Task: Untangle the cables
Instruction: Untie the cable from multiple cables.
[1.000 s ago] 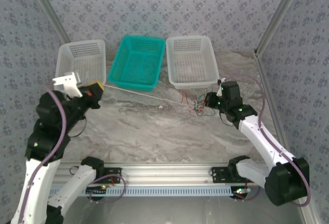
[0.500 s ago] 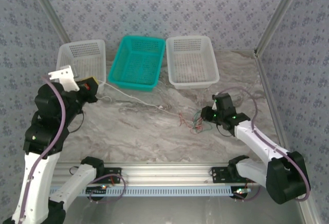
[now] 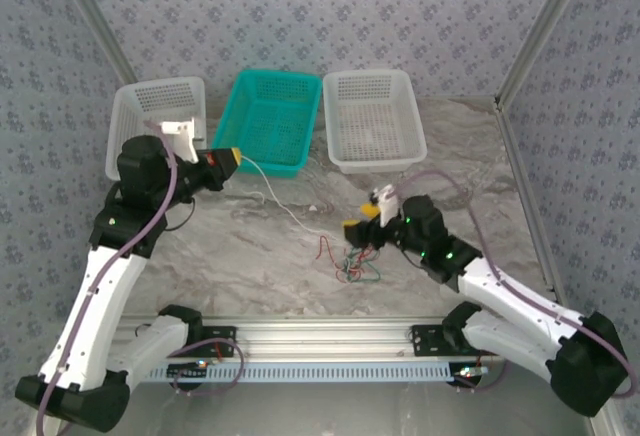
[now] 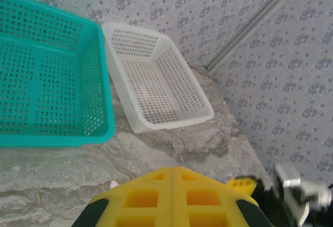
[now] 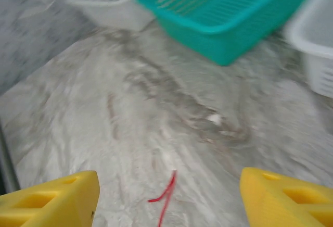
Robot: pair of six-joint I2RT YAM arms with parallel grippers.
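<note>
Cables (image 3: 350,262), a red-and-green clump, lie on the table (image 3: 240,256) just beside the right gripper (image 3: 358,231), whose jaws stand wide. The left gripper (image 3: 232,159) pinches the white cable (image 3: 285,206). A second ago the right gripper clamped the clump and that cable ran taut.

Grey floral-patterned walls (image 3: 330,6); marbled tabletop (image 3: 250,266) — aluminium corner posts (image 3: 535,36).
</note>
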